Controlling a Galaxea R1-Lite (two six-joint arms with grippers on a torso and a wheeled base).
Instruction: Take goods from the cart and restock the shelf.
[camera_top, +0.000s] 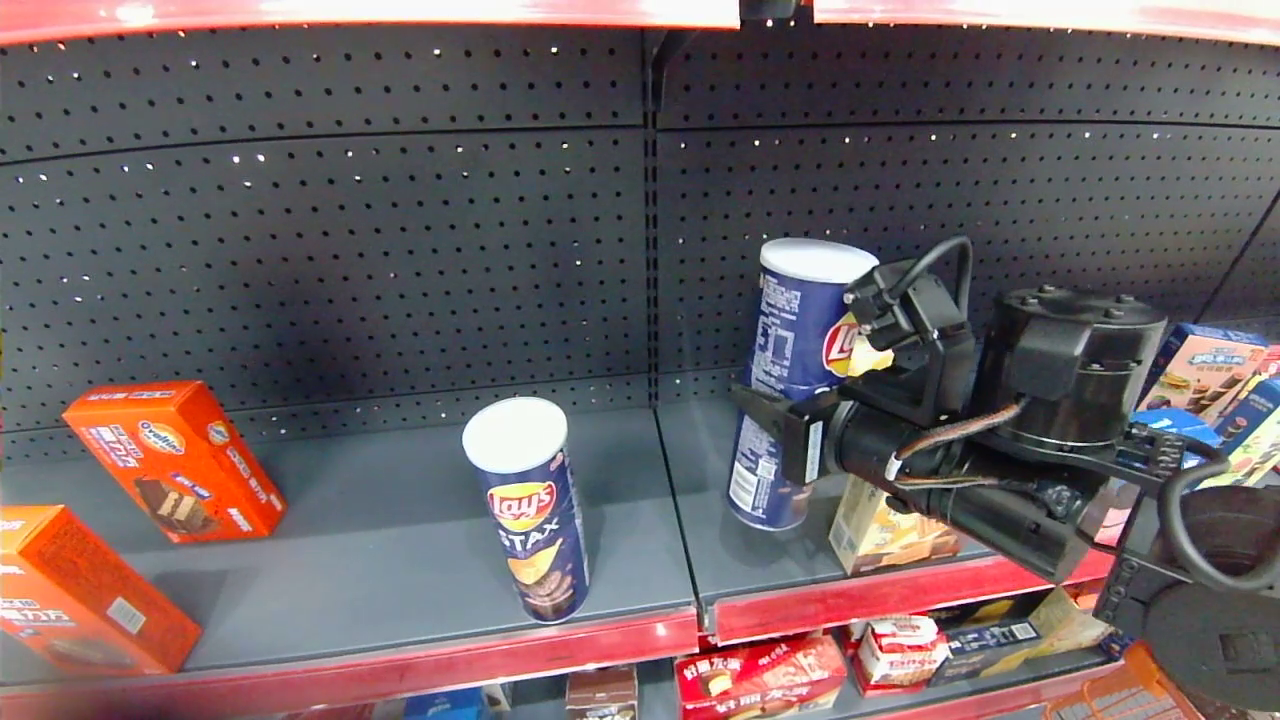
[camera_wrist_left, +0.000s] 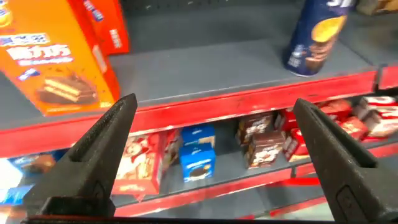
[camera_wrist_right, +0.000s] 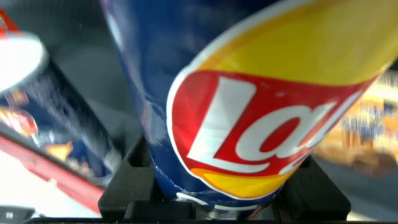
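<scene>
Fingers (camera_wrist_right: 124, 186): right gripper (camera_top: 778, 445) pinching can (camera_top: 800, 320) | left gripper (camera_wrist_left: 214, 109) spread | can's long axis near-upright, slightly tilted, base above shelf (camera_top: 720, 565) | right arm nearer

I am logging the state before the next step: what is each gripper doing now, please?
Left gripper: open, holding nothing.
Right gripper: closed on the tall dark-blue cylindrical chip can with white lid.

Upper shelf (camera_top: 380, 540): two tall blue cylindrical crisp cans with white lids, left can (camera_top: 530, 510), right can (camera_top: 790, 340) held above the shelf; two orange rectangular cardboard boxes, rear box (camera_top: 175, 460), front box (camera_top: 80, 590); one pale yellow carton (camera_top: 885, 535).
</scene>
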